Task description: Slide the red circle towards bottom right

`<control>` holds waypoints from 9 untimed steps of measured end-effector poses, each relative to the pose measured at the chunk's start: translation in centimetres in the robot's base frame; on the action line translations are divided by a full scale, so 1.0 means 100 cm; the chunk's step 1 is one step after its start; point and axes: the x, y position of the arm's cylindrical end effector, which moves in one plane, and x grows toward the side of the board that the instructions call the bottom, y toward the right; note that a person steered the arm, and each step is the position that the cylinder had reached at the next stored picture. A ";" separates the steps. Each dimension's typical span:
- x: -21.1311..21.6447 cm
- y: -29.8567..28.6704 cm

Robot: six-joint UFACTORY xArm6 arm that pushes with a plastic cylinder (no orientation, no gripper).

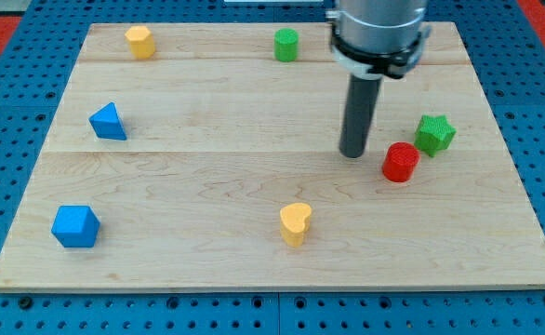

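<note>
The red circle (pixel 401 162), a short red cylinder, stands on the wooden board (pixel 207 195) at the view's right of centre. My tip (pixel 353 154) rests on the board just to the view's left of the red circle, a small gap apart. A green star (pixel 434 134) sits close to the red circle, up and to its right, nearly touching it.
A green cylinder (pixel 286 45) and a yellow hexagon (pixel 140 42) stand near the view's top edge. A blue triangle (pixel 109 122) and a blue cube-like block (pixel 75 226) are at the left. A yellow heart (pixel 295 223) sits at bottom centre.
</note>
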 end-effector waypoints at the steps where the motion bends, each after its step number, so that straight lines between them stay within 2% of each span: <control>1: 0.000 0.032; 2: 0.019 0.062; 4: 0.069 0.080; 6: 0.059 0.091; 9: 0.086 0.111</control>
